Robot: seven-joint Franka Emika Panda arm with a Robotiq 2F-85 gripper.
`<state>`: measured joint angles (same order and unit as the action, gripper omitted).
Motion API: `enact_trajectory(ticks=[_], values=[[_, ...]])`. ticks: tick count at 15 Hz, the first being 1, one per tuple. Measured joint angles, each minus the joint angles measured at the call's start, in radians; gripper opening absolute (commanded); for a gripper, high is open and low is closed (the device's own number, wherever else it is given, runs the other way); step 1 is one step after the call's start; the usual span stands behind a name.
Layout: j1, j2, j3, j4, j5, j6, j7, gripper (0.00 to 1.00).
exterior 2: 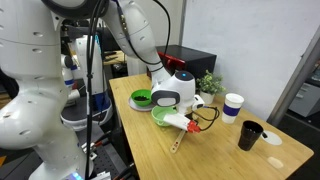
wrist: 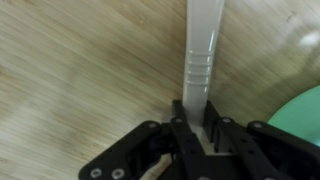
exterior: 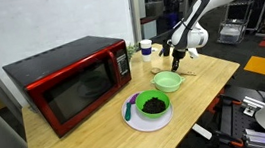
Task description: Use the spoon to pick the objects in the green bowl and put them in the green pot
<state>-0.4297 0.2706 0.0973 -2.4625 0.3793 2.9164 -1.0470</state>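
Observation:
My gripper (wrist: 197, 110) is shut on the handle of the pale grey utensil (wrist: 202, 50), which runs straight away from the jaws over the wooden table. In an exterior view the utensil (exterior 2: 179, 140) slants down from the gripper (exterior 2: 188, 121) to the table top. The light green bowl (exterior: 166, 80) sits just below the gripper (exterior: 177, 55); its rim shows at the right edge of the wrist view (wrist: 306, 110). The darker green pot (exterior: 153, 104) with a dark inside stands on a white plate beside the bowl, and it also shows in an exterior view (exterior 2: 142, 98).
A red microwave (exterior: 73, 83) stands at one end of the table. A blue utensil (exterior: 129, 111) lies on the white plate (exterior: 143, 122). A white cup (exterior 2: 233, 103), a black mug (exterior 2: 249, 134) and a small plant (exterior 2: 208, 82) stand past the gripper.

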Motion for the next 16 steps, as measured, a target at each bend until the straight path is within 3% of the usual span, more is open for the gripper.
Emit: enact_trajectory(ticks=[8, 11, 16], values=[[0.012, -0.017, -0.034, -0.012, -0.054, 0.032, 0.024, 0.06], [0.070, -0.072, -0.136, -0.043, -0.225, 0.033, 0.129, 0.06], [0.163, -0.240, -0.311, -0.080, -0.670, -0.031, 0.375, 0.06]])
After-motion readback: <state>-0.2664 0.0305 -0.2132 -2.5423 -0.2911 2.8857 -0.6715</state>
